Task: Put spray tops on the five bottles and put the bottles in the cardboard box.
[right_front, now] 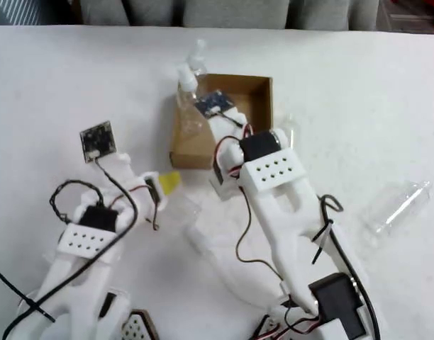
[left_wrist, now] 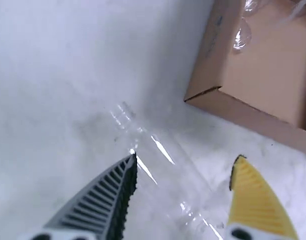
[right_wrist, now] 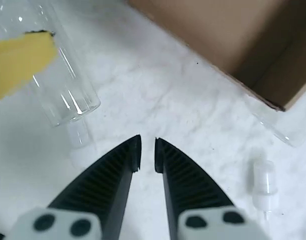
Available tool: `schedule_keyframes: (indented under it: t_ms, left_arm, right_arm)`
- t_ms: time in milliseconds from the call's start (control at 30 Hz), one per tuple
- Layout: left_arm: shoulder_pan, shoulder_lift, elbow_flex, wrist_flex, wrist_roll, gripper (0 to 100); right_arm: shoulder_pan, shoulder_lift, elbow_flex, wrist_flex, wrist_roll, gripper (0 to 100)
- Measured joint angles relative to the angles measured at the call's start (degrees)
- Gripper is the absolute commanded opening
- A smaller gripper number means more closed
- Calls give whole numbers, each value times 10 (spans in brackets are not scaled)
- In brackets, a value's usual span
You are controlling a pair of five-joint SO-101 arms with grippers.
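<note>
One bottle (left_wrist: 163, 160) between spread left fingers (left_wrist: 118, 195), near the cardboard box (left_wrist: 253, 117) corner, right fingers (right_wrist: 118, 170) nearly together near its edge.

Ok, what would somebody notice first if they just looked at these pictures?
Probably the brown cardboard box in the middle of the white table, with a spray-topped bottle poking up at one side. Then the left tool, yellow on one side, open around a clear bottle lying on the table beside the box.
</note>
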Motion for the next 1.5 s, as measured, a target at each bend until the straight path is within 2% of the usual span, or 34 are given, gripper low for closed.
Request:
schedule_keyframes:
  t_ms: [333,467,800,900,967,1133,1233,1367,1500]
  left_arm:
    - [-14,7,2,-8,0,343]
    - [-40,62,-2,-9,0,343]
    - [-40,184,-56,9,1,338]
    - [-38,190,-56,9,-24,338]
    - [-31,190,-56,9,-28,312]
    - [-25,190,-57,9,-30,154]
    - [-22,190,-59,6,-34,93]
    - [-22,190,-62,-1,-62,51]
    - [-22,190,-62,-5,-72,57]
  right_arm:
    - [0,0,0,-2,3,27]
    - [0,0,0,-2,3,27]
    - [0,0,0,-2,3,27]
    - [0,0,0,-2,3,27]
    - [0,0,0,-2,3,27]
    - [0,0,0,-2,3,27]
    - [0,0,0,-2,3,27]
    - [0,0,0,-2,3,27]
    - [0,0,0,-2,3,27]
